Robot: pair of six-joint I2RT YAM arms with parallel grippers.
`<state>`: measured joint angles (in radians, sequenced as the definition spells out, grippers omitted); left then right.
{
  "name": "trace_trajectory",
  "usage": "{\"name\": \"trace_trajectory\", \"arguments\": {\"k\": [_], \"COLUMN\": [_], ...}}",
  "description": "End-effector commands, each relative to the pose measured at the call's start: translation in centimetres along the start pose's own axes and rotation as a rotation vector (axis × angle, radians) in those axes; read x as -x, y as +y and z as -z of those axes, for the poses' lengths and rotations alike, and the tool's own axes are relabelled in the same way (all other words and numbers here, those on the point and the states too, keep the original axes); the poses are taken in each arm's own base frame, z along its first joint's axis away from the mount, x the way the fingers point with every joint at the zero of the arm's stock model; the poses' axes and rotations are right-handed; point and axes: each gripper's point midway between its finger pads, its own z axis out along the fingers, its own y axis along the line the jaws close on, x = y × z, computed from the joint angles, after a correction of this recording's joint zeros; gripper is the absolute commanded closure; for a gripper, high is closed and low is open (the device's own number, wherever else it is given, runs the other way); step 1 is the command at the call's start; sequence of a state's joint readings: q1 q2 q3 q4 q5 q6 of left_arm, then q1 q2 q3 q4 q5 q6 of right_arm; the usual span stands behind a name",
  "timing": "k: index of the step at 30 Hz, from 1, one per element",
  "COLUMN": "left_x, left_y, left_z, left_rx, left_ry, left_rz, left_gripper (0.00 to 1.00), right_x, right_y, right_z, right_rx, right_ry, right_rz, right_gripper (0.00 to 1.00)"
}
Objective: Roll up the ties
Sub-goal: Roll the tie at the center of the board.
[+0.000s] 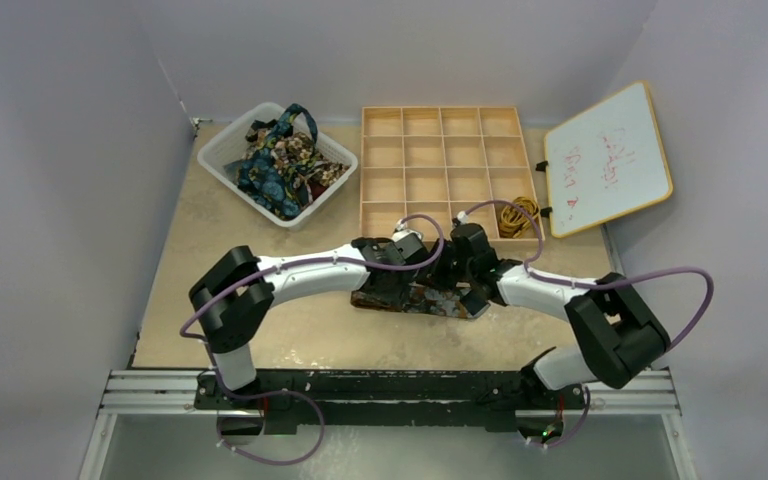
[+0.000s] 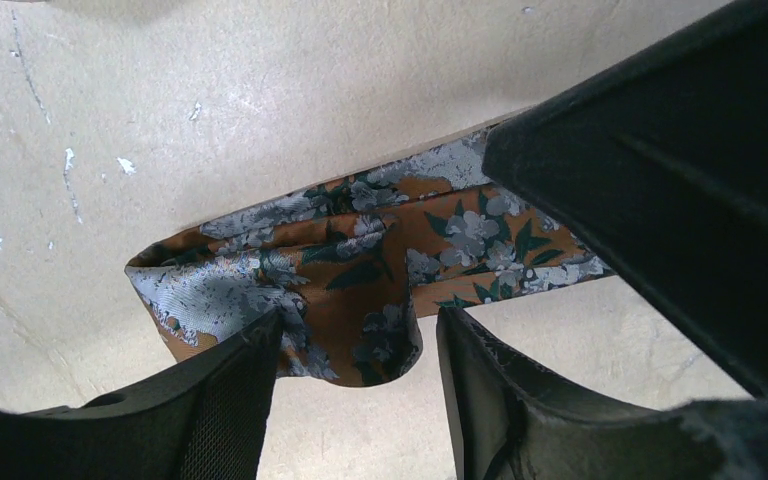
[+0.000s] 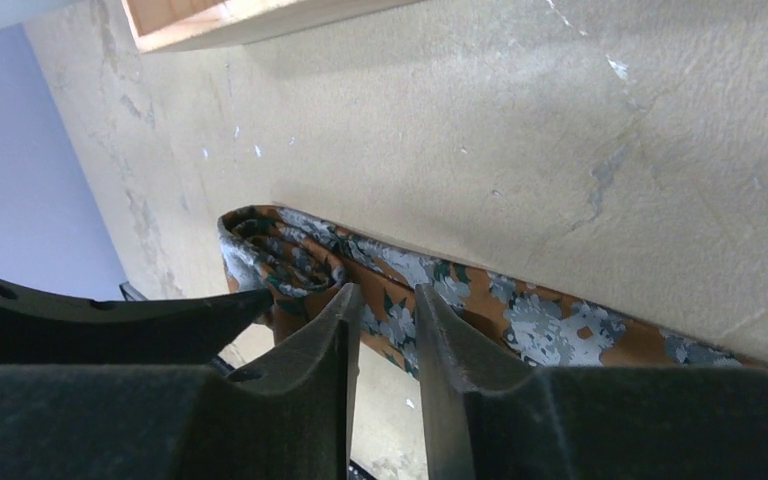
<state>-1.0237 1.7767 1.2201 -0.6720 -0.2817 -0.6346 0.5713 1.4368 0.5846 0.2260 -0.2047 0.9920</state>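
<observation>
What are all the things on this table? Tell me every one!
Flowery tie: one, orange-brown and grey, mid-table, one end folded over.
Tangled ties: a pile, blue and brown, inside basket.
Basket: one, white, back left.
Tray: one, wooden, compartments, back middle.
Yellow loops: few, in one near-right tray compartment.
Whiteboard: one, red writing, back right.
Table: one, beige.
Left arm, right arm: white-black, purple cables.
Left gripper, right gripper: black, open, at that tie.

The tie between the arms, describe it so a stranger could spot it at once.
On the tan table, look just nearer than the wooden compartment tray, where the left gripper and right gripper meet. The tie lies there alone, orange-brown with grey flowers; the other ties are heaped in the white basket.
</observation>
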Motion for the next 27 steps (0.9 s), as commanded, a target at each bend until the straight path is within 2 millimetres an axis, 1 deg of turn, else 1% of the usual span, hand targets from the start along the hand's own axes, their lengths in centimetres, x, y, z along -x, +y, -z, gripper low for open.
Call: {"name": "trace_trajectory", "arguments": {"k": [1, 4, 7, 10, 12, 13, 16, 19, 22, 23, 24, 25, 27], "left_x": [1.9, 2.8, 3.6, 3.9, 4.0, 4.0, 3.9, 3.8, 3.3, 3.5, 3.1, 3.2, 2.7], "left_y": [-2.2, -2.1, -2.2, -2.0, -1.5, -1.1, 0.3, 1.9, 3.8, 4.5, 4.6, 5.1, 5.8], "left_z": [1.2, 2.7, 4.6, 6.1, 6.8, 7.1, 7.5, 7.8, 8.0, 8.4, 8.3, 8.7, 8.6], "left_rx": [-0.090, -0.104, -0.156, -0.206, -0.235, -0.252, -0.302, -0.343, -0.367, -0.377, -0.389, -0.399, -0.423], "left_ry": [-0.041, -0.081, -0.130, -0.172, -0.192, -0.198, -0.215, -0.233, -0.257, -0.278, -0.271, -0.285, -0.288], "left_rz": [0.026, 0.053, 0.069, 0.092, 0.118, 0.133, 0.186, 0.249, 0.312, 0.336, 0.343, 0.359, 0.379], "left_gripper": [0.43, 0.40, 0.34, 0.30, 0.28, 0.28, 0.27, 0.26, 0.21, 0.19, 0.17, 0.15, 0.12], "right_x": [-0.3, -0.4, -0.7, -0.8, -0.6, -0.5, -1.3, -1.8, -2.2, -2.4, -2.8, -3.1, -3.8], "right_y": [0.1, 0.5, 1.0, 1.3, 1.7, 1.9, 3.0, 3.7, 4.4, 4.7, 4.8, 5.0, 5.3], "right_z": [0.8, 1.4, 2.0, 2.3, 2.5, 2.6, 2.7, 2.7, 2.7, 2.6, 2.4, 2.2, 1.6], "right_rx": [0.027, 0.054, 0.090, 0.110, 0.129, 0.143, 0.212, 0.253, 0.278, 0.282, 0.276, 0.270, 0.254], "right_ry": [0.003, -0.003, -0.002, -0.002, -0.017, -0.021, 0.023, 0.054, 0.063, 0.068, 0.075, 0.081, 0.099], "right_rz": [0.022, 0.030, 0.037, 0.045, 0.056, 0.062, 0.084, 0.097, 0.104, 0.108, 0.112, 0.118, 0.129], "right_gripper": [0.69, 0.60, 0.52, 0.49, 0.48, 0.46, 0.41, 0.32, 0.25, 0.24, 0.24, 0.24, 0.24]}}
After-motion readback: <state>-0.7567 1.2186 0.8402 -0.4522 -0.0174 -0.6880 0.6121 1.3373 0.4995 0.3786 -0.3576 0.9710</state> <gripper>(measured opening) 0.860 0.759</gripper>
